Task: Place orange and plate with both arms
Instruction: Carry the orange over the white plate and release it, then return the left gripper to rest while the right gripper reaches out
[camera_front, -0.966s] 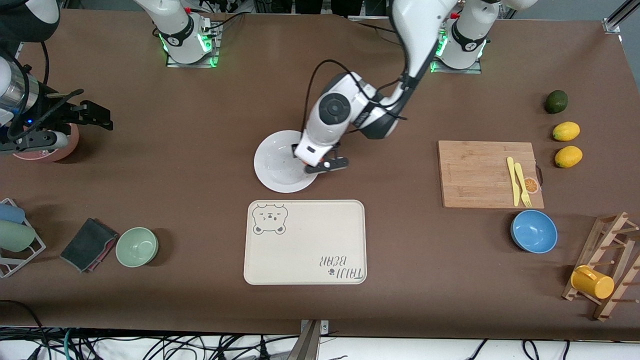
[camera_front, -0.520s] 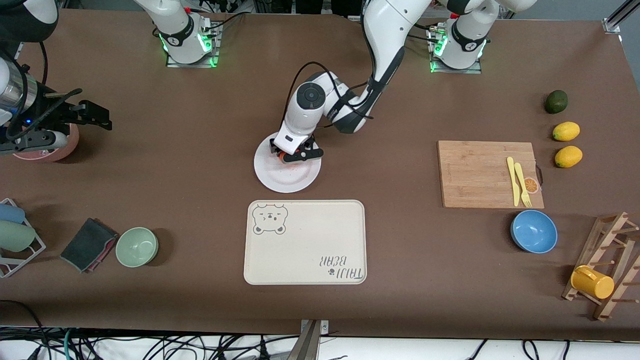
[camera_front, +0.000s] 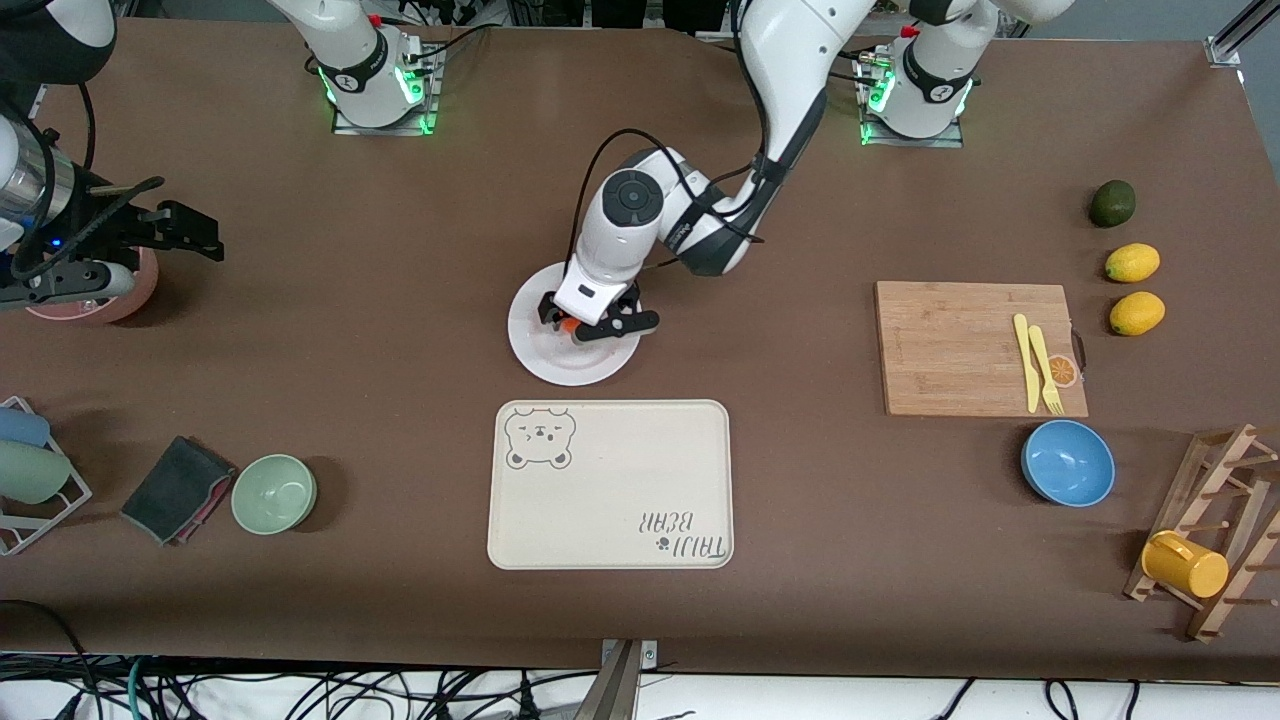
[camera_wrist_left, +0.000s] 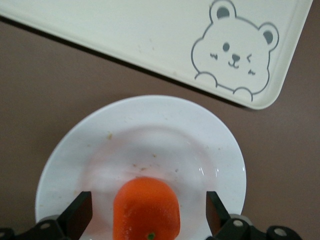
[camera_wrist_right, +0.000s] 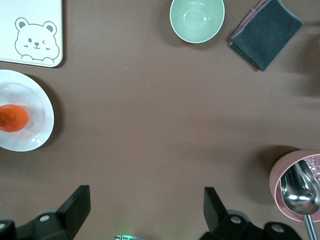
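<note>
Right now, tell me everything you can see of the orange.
The orange is small, round and bright orange-red, with smooth, faintly glossy skin and a tiny green stem spot. It sits whole on the white plate, off its middle. The left gripper straddles it, fingers open and clear of its sides. Nothing but the plate touches it.

This is a robotics lab laid out like a kitchen. Two white robot arms are bolted to plates with green lights at twelve o'clock on a brown-covered table (camera_front: 400, 300), and loose cables (camera_front: 300, 690) hang along its six o'clock edge. The props are kitchenware: a cutting board (camera_front: 960, 345) with yellow cutlery at three o'clock, a bear tray (camera_front: 610, 500) toward six, and bowls and lemons (camera_front: 1133, 263).
</note>
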